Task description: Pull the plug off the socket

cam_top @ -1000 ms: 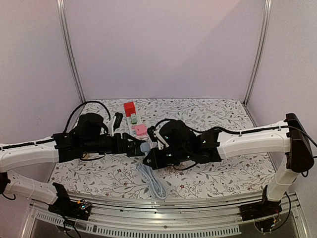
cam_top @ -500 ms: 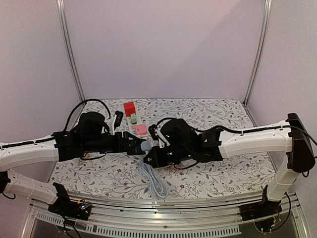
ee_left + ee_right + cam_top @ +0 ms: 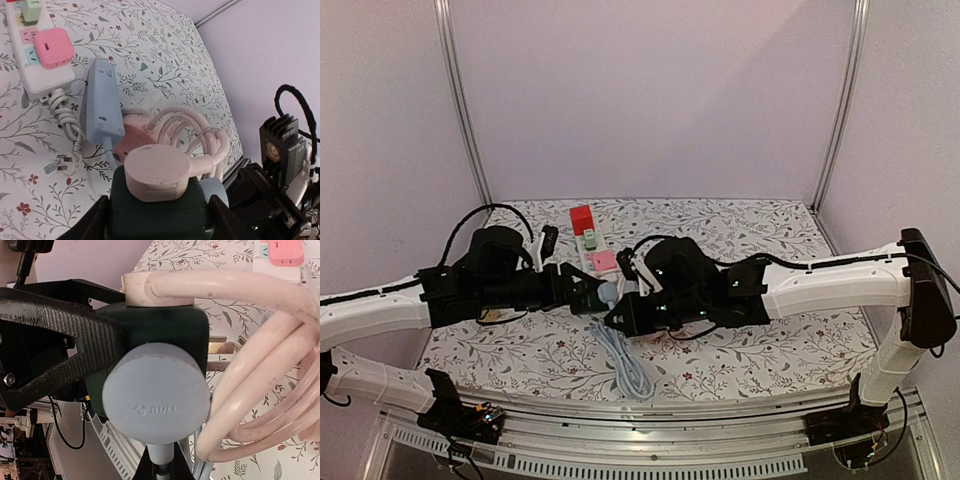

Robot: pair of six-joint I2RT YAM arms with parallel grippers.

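Socket: dark green cube socket block [image 3: 150, 332], held off the table at the centre of the top view, between the two wrists.
Left hand: left gripper [image 3: 157, 222] clamped across the dark green cube socket block, one black finger on each side, bottom centre of the left wrist view.
Plug: grey-blue round plug [image 3: 156, 401], centre of the right wrist view, back against the block. I see no gap between them.
Right hand: right gripper [image 3: 160, 471] closed tight on the stem of the grey-blue round plug, where the cord leaves it, at the bottom edge of the right wrist view.
Cord: grey cable [image 3: 625, 362] drops to the table, lower centre of the top view.
Second plug: pale pink round plug [image 3: 157, 172] sits on another face of the block. Its pink coiled cord [image 3: 192, 130] loops off to the right.
Pins: brass pins [image 3: 220, 347] stick out on the right of the block. Can't tell whose they are.
Bystanders: white power strip [image 3: 45, 80] carrying a pink square adapter [image 3: 50, 47], upper left of the left wrist view. Light blue flat strip [image 3: 102, 100] lies just beside it.
Done: both holds are set, with the block braced and the plug gripped.
Left: the pull itself. The plug looks fully seated, so I judge separation not yet started.
Risk: the grip is on the stem rather than the plug body, so it could slip or strain the cord.
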